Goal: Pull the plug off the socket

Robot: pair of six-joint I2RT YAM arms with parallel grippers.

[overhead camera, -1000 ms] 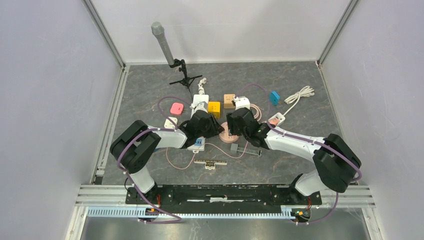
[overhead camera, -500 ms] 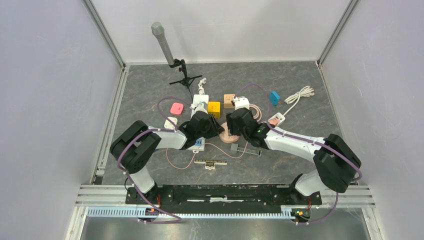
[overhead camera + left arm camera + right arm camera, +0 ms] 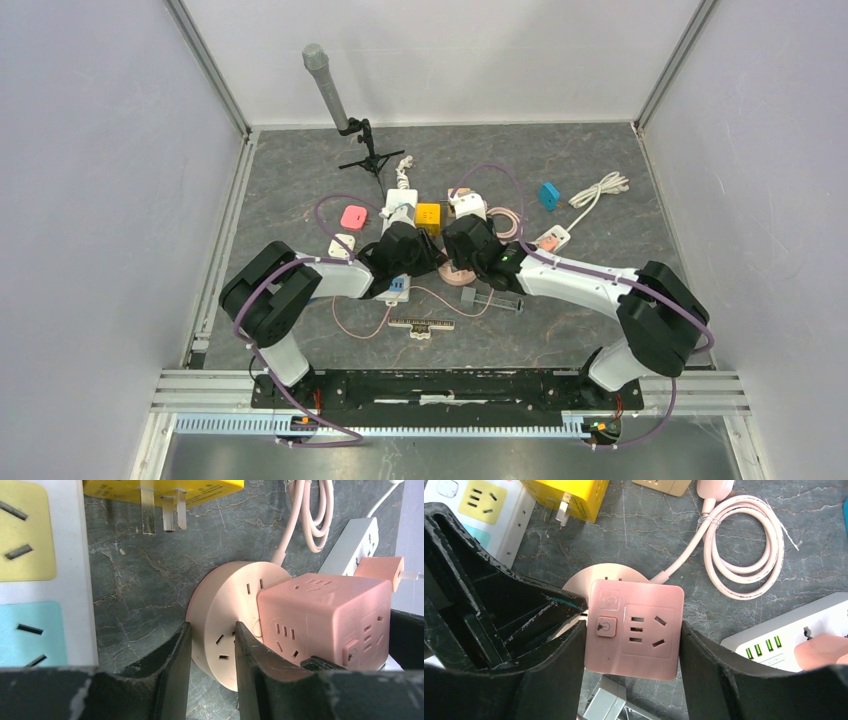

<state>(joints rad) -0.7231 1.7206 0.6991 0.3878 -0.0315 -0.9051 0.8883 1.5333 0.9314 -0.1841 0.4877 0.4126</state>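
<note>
A pink cube plug (image 3: 634, 635) sits over a round pink socket (image 3: 609, 572) on the dark marble floor. My right gripper (image 3: 633, 630) is shut on the cube, one finger pressed against each side. In the left wrist view the cube (image 3: 325, 615) covers the right part of the round socket (image 3: 225, 605). There my left gripper (image 3: 210, 630) is shut on the socket's left rim. From above, both grippers meet over the socket (image 3: 458, 275), the left gripper (image 3: 425, 258) beside the right gripper (image 3: 470, 248). The plug's pins are hidden.
A yellow cube adapter (image 3: 428, 215) and a white power strip (image 3: 398, 210) lie just beyond the grippers. The socket's coiled pink cable (image 3: 744, 545) and a white strip with green ports (image 3: 784, 635) are to the right. A microphone stand (image 3: 340, 110) stands at the back.
My right gripper has shifted a little to the left and away with the cube. The left jaws have closed slightly on the round socket, which has stayed in place.
</note>
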